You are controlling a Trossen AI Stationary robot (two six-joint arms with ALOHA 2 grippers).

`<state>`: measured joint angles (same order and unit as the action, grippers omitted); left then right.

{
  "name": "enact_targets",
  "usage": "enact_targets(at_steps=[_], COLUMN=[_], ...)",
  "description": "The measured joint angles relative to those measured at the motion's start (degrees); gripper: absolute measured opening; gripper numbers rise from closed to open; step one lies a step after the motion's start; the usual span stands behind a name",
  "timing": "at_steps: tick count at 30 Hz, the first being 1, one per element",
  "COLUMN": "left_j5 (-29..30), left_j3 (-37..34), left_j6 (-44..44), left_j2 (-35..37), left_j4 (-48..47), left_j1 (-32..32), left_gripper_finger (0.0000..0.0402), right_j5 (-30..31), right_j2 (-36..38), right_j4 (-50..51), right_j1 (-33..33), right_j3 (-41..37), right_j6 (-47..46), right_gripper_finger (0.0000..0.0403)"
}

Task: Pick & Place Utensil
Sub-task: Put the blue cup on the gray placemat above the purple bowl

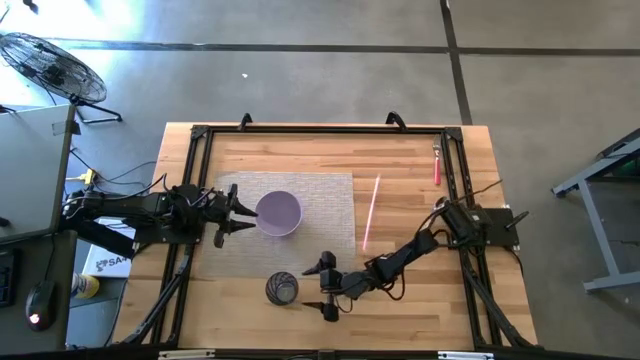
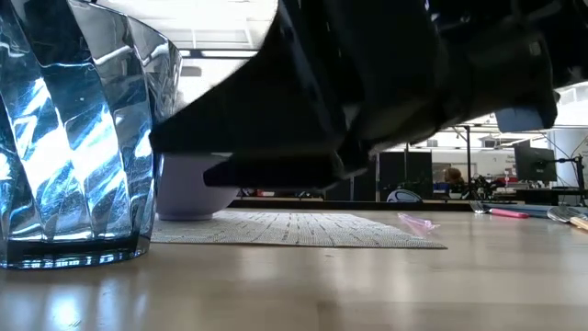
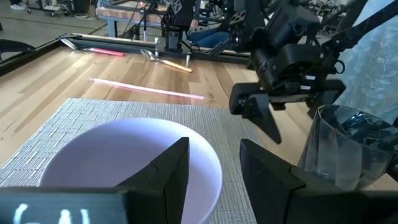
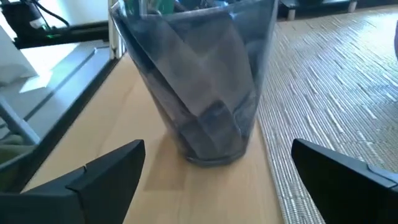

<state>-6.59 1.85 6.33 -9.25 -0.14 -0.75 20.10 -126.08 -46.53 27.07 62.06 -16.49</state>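
Note:
A clear ribbed glass (image 1: 282, 289) stands upright on the wood near the table's near edge, just off the grey placemat (image 1: 325, 195). My right gripper (image 1: 318, 290) is level with it on its right, open wide. In the right wrist view a finger stands on either side of the glass (image 4: 199, 81) without touching it. A lilac bowl (image 1: 278, 213) sits on the placemat. My left gripper (image 1: 243, 214) is open at the bowl's left rim (image 3: 205, 165). A thin pink utensil (image 1: 370, 210) lies on the wood just right of the placemat.
More utensils lie by the far right corner: a pink-handled one (image 1: 437, 165) and an orange-handled spoon (image 3: 168, 60). A black frame (image 1: 320, 128) runs round the wooden table. Bare wood (image 1: 410, 215) lies right of the placemat. Desks and monitors show in the room beyond.

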Motion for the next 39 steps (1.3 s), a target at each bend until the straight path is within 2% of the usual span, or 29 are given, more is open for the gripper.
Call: enact_targets(at_steps=[6,9,13,16,23,32,39], left_j5=[0.0,0.0,0.0,0.0,0.0,0.0,0.0], left_j3=[0.0,0.0,0.0,0.0,0.0,0.0,0.0], left_j6=[0.0,0.0,0.0,0.0,0.0,0.0,0.0], left_j2=[0.01,0.01,0.01,-0.01,0.0,0.0,-0.01], left_j4=[-0.01,-0.01,-0.01,-0.01,0.01,-0.01,-0.01], left_j1=[0.0,0.0,0.0,0.0,0.0,0.0,0.0], left_gripper_finger=[0.014,0.014,0.014,0.014,0.014,0.014,0.014], right_j5=[-1.85,-1.68,-1.0,-3.06,-2.65,-3.6,-8.69], right_j2=[-0.03,-0.05,-2.29,-4.13,-8.35,-10.21,-10.21], right_j4=[-0.82,-1.02,-5.84,-8.65,-17.15,-15.97,-10.3], right_j1=[-0.33,-0.34,-0.63,-1.61,-1.51,-1.81,-3.74], right_j3=[0.02,0.45,0.89,0.87,1.55,5.94,9.45], right_j6=[0.74,4.13,11.26,9.67,10.93,13.48,13.99], right_gripper_finger=[0.04,0.04,0.04,0.04,0.04,0.04,0.04])
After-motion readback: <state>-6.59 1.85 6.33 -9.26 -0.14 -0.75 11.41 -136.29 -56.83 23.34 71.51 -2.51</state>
